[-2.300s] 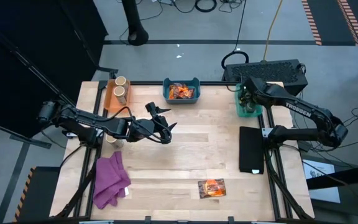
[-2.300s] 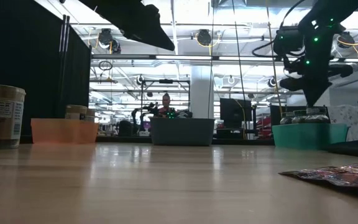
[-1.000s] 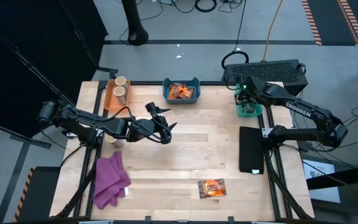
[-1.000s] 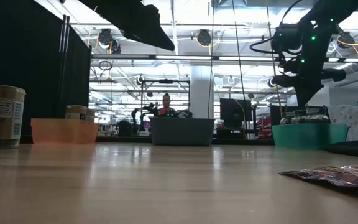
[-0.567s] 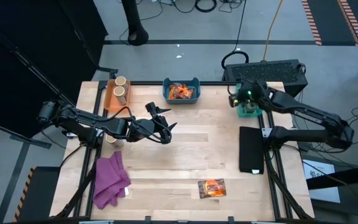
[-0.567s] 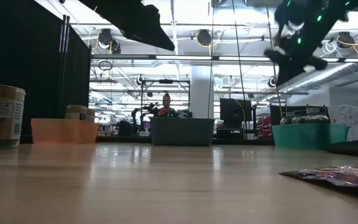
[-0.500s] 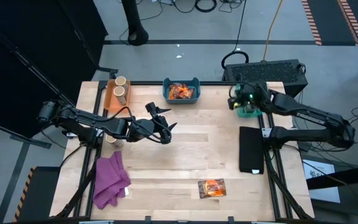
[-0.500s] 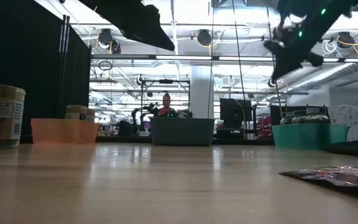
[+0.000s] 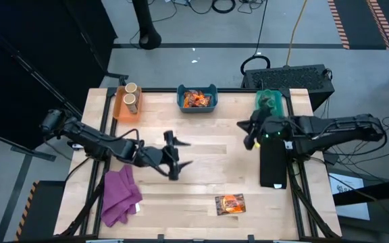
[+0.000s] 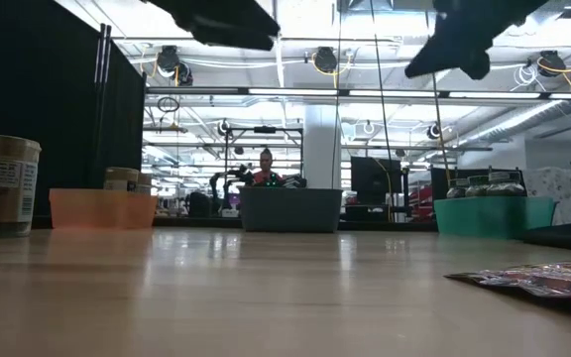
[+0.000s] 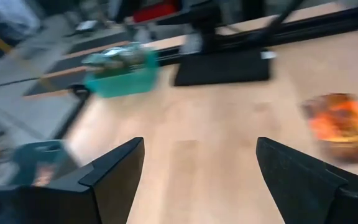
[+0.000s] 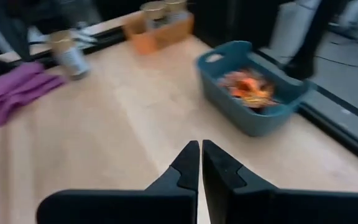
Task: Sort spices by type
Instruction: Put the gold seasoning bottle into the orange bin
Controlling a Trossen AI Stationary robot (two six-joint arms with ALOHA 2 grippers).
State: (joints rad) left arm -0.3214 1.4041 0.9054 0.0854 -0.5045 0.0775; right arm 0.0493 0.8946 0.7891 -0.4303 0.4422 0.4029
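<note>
Fingers of the right gripper [image 9: 249, 133] are pressed together, empty, right of centre in the high view. Left gripper [image 9: 173, 155] spreads wide, empty, at centre. Orange packet [image 9: 229, 204] lies bottom centre.

Grey floor [image 9: 201, 27] with cables around the table; beyond, a bright hall with ceiling lights [image 10: 325, 59].

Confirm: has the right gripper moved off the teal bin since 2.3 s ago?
Yes. In the high view the right gripper, shut and empty, has left the teal bin and come toward the table's middle, beside the black pad.
</note>
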